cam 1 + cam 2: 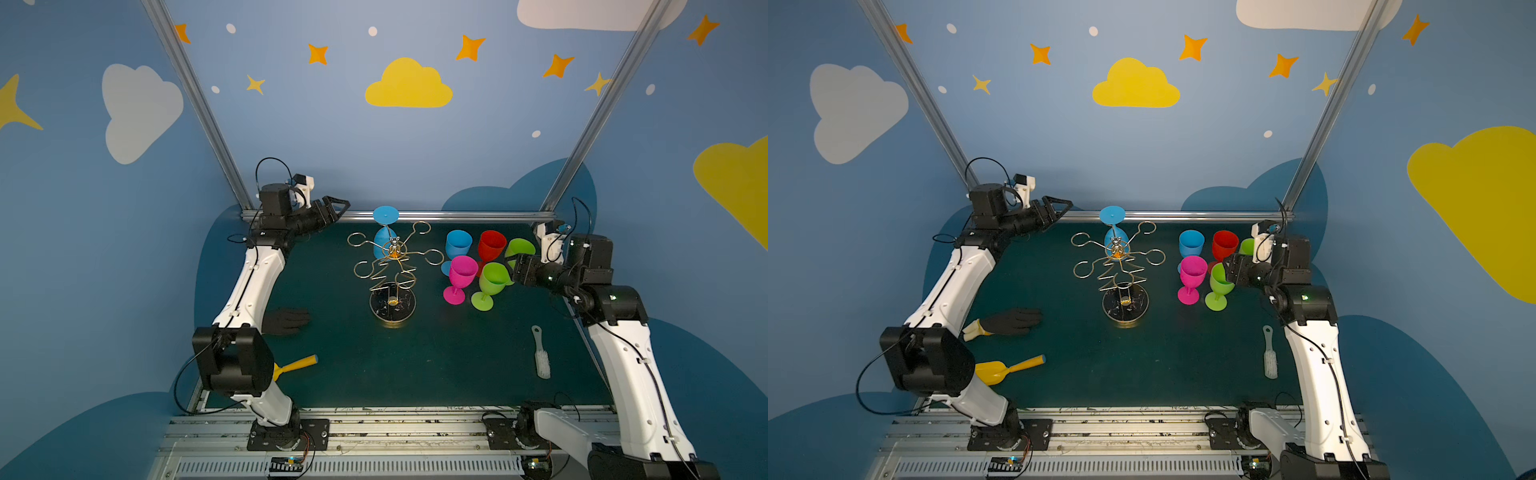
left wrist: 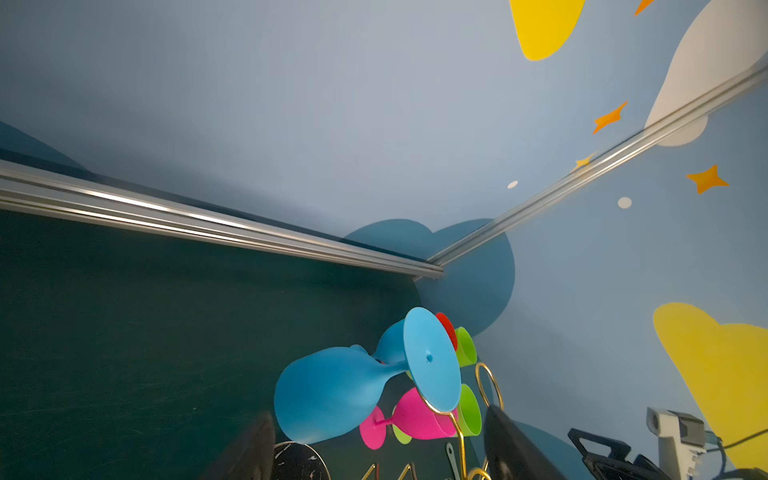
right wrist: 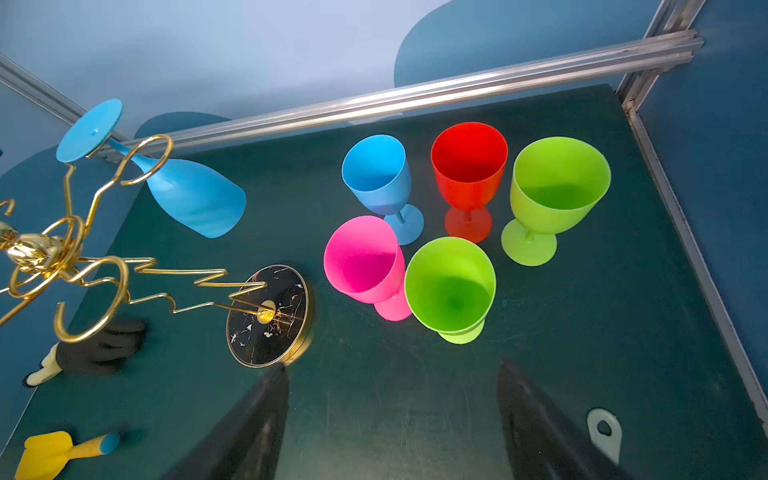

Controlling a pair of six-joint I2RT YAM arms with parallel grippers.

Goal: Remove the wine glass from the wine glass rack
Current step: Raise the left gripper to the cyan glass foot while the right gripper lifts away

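- blue wine glass [image 1: 383,241] hung upside down off the gold rack [image 1: 392,268]'s back loop, mid-table
- left gripper [image 1: 338,209] was spread wide, empty, by the back rail [image 1: 457,215]
- right gripper [image 3: 392,368] gaped empty too, beside the standing glasses [image 1: 462,270]

Premises: a robotics laboratory test cell, not a domestic or retail room.

Evidence:
- A left arm [image 1: 249,286] and a right arm [image 1: 627,365], both white and black, are bolted to slotted metal rails [image 1: 415,428] along the 6 o'clock edge of a dark green table [image 1: 436,365].
- A bare circuit board [image 1: 286,465] with loose wiring sits below the rails.
- Aluminium frame bars [image 1: 457,215] bound the table at 12 o'clock and rise at both far corners.
- The walls are a painted backdrop of clouds [image 1: 408,85] and stars.
- Unrelated props stand or lie on the table: a wine glass rack [image 1: 392,305], a black glove [image 1: 286,321], a white brush [image 1: 541,357] and a yellow scoop [image 1: 1005,370].
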